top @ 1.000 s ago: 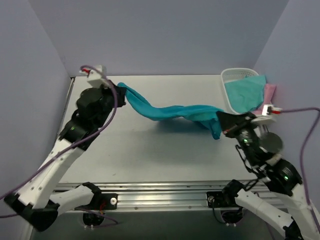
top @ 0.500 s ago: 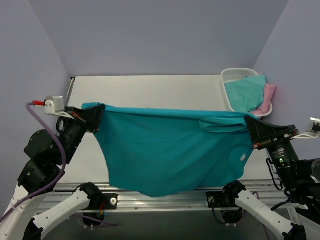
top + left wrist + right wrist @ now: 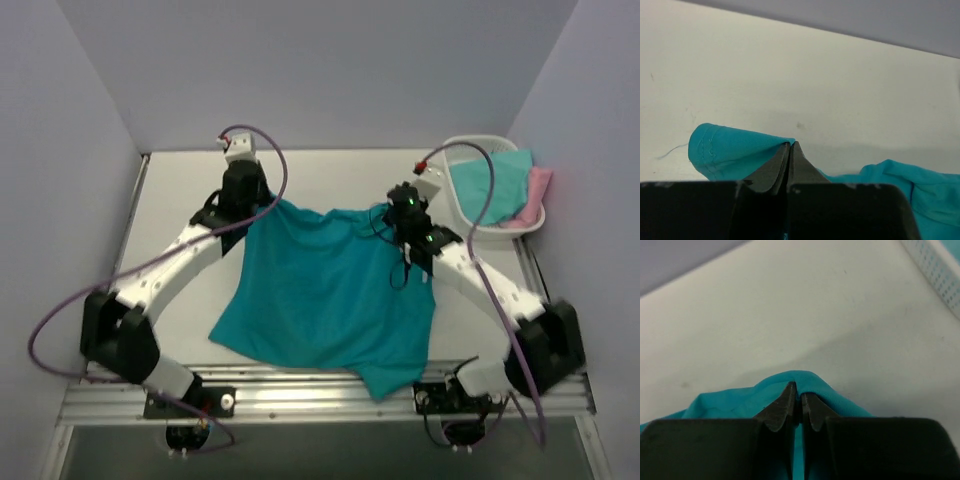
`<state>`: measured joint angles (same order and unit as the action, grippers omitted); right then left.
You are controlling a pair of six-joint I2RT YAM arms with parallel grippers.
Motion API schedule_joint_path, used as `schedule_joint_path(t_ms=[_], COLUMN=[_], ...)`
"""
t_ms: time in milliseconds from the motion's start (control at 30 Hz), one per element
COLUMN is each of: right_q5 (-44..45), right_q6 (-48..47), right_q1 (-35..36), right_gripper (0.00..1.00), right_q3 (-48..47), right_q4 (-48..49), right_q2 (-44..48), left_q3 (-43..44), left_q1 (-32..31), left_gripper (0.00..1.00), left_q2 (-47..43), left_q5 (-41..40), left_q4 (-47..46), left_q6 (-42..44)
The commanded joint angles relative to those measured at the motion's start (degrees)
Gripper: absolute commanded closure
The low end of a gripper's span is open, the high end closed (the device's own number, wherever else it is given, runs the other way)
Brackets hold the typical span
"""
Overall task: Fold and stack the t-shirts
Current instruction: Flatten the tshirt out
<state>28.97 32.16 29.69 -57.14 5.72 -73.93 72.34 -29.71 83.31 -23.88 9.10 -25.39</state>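
Pale grey bench (image 3: 330,170) is carrying everything we are working with. Across its middle the teal t-shirt (image 3: 320,290) is lying mostly flat, with its near corner spilling over the bench's front edge and a few ripples running through the cloth. At the far right corner the white basket (image 3: 470,148) is holding the aqua t-shirt (image 3: 490,185), and the pink t-shirt (image 3: 540,185) is draping over its right rim.

We are gripping the teal shirt's far edge in two places. The left fingers (image 3: 785,159) are pressing together on a bunched fold at the far left corner. The right fingers (image 3: 790,401) are pinching together on a hump of cloth at the far right corner.

We are judging this to be the laying-out step, before any fold. To do it well, we are aiming at holding the far edge taut between both grips and lowering both arms evenly. We are also planning on drawing the cloth back from the front edge, so that nothing is hanging off when we are letting go.
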Motion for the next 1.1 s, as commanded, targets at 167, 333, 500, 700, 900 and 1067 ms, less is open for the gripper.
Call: schedule_joint_path(t_ms=[167, 333, 500, 700, 900, 1067], right_q5=[4.67, 5.75, 7.5, 5.84, -8.2, -20.6], right_q6=[5.19, 4.76, -2.09, -3.42, 2.37, 6.76], right_q1=[-6.39, -11.32, -12.55, -12.12, -12.03, -14.3], right_gripper=[0.37, 0.0, 0.0, 0.0, 0.0, 0.02], right_q3=[-26.74, -45.73, -57.37, -46.68, -24.01, -14.32], right_q4=[-0.12, -0.71, -3.17, 1.14, 6.57, 12.12], right_q2=[-46.0, -54.39, -52.91, -39.84, -29.0, -30.3], left_q3=[25.61, 49.63, 52.13, 36.32, 11.02, -0.95], left_q1=[11.42, 18.54, 20.57, 20.57, 18.65, 16.18], left_gripper=[0.91, 0.06, 0.06, 0.06, 0.06, 0.06], left_q2=[44.0, 56.34, 47.78, 32.39, 16.66, 10.65], left_q5=[10.42, 18.0, 14.48, 12.81, 10.26, 9.38], left_q4=[-0.37, 4.95, 6.9, 1.8, -7.07, -11.65], left_q6=[-4.14, -6.7, -5.9, -6.16, -8.54, -10.2])
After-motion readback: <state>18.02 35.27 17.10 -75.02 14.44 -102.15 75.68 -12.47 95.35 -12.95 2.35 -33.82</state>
